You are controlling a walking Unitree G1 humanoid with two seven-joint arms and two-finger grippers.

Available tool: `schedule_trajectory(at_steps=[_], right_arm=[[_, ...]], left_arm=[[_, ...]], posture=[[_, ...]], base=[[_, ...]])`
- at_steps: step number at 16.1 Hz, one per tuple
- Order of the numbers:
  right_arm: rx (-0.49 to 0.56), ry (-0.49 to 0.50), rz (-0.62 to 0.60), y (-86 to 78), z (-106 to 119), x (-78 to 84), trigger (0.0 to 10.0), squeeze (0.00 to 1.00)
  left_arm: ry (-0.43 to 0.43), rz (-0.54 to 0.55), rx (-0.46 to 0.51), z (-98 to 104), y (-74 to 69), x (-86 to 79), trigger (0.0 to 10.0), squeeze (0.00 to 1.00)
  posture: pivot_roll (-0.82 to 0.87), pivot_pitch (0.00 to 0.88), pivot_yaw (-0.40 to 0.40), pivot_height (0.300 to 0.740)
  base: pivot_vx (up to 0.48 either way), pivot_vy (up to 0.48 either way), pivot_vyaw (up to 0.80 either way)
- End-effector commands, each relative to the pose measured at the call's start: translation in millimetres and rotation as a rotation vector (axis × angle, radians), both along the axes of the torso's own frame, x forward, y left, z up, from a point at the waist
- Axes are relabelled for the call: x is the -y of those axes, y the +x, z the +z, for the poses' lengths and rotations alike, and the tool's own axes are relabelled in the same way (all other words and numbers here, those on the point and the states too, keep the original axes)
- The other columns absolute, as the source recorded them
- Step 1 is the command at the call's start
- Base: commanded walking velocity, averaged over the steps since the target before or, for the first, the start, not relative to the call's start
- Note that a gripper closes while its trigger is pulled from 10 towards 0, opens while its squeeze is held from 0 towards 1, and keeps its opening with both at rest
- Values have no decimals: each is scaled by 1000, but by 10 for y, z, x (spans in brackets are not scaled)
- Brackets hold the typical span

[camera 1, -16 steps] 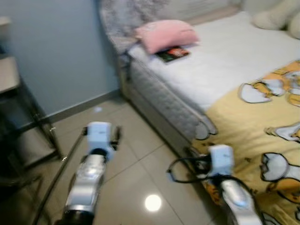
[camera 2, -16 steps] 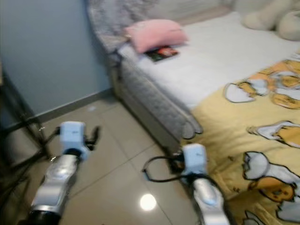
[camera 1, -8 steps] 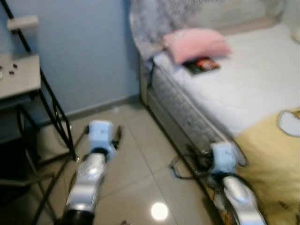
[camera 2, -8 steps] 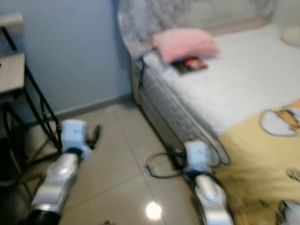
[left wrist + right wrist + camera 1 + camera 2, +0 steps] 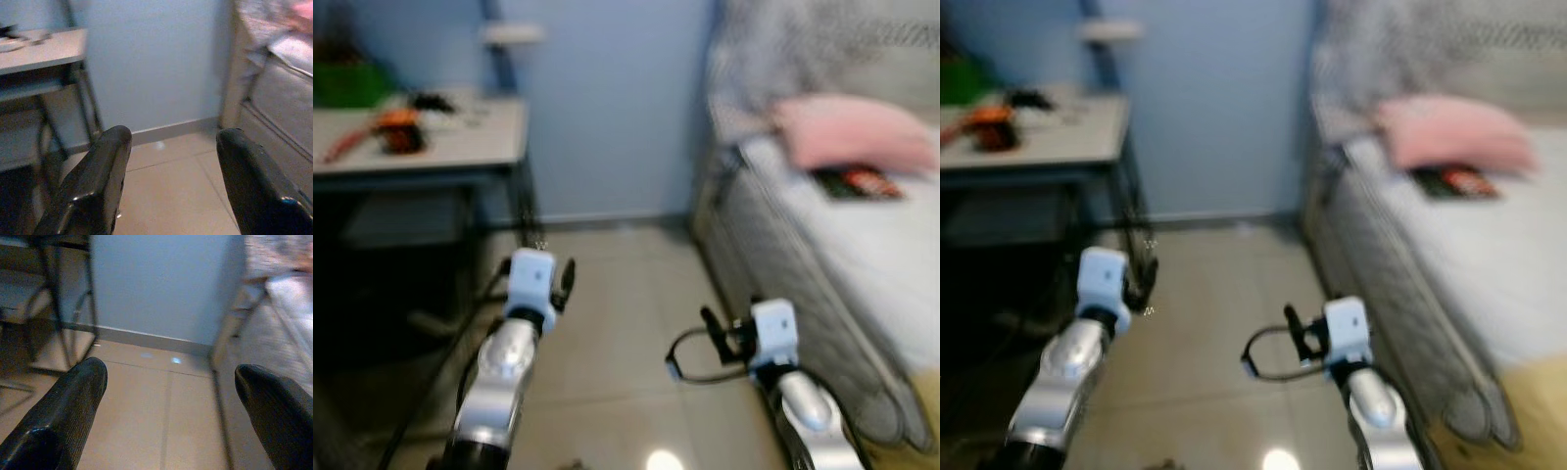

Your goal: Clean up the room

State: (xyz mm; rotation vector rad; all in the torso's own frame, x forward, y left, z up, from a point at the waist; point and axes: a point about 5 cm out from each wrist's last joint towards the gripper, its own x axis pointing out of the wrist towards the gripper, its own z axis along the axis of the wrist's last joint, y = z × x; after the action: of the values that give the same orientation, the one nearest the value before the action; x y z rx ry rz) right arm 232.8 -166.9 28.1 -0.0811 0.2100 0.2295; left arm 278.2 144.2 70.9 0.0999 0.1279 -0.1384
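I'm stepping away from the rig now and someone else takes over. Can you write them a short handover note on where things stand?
Left gripper: open, empty, held over the floor tiles facing the blue wall.
Right gripper: open, empty, also over the floor near the bed.
Things: a pink pillow and a book lie on the bed's white sheet. The side table on the left carries an orange item and small clutter, blurred.
Done: nothing picked up, as far as the views show.
Left: choose what to tidy; the book and the table clutter seem the likeliest.
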Motion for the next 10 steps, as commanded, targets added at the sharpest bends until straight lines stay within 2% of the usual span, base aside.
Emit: schedule_trajectory(at_steps=[1,3,5,7,8,10], right_arm=[[-18,6,-31,-28,-34,81,10000,90],[-18,32,-46,-27,-36,99,10000,90],[-16,52,-65,-35,-40,115,10000,94],[-24,54,-99,-31,-50,142,10000,67],[-17,57,-101,-29,-43,145,10000,63],[-12,47,-93,-27,-34,145,10000,71]], left_arm=[[-16,-41,12,37,3,107,10000,0],[6,-36,22,50,8,85,10000,0],[1,-17,15,46,3,32,10000,0],[1,7,7,40,18,-4,10000,0],[-58,22,5,45,26,-1,10000,0],[-82,41,-9,36,42,-18,10000,0]], posture=[[9,0,24,740],[10,0,27,740],[10,0,27,740],[3,0,30,740],[3,0,30,740],[-3,0,30,740]], base=[[0,0,600],[0,0,600],[480,0,606],[474,0,0],[461,0,0],[459,0,0]])
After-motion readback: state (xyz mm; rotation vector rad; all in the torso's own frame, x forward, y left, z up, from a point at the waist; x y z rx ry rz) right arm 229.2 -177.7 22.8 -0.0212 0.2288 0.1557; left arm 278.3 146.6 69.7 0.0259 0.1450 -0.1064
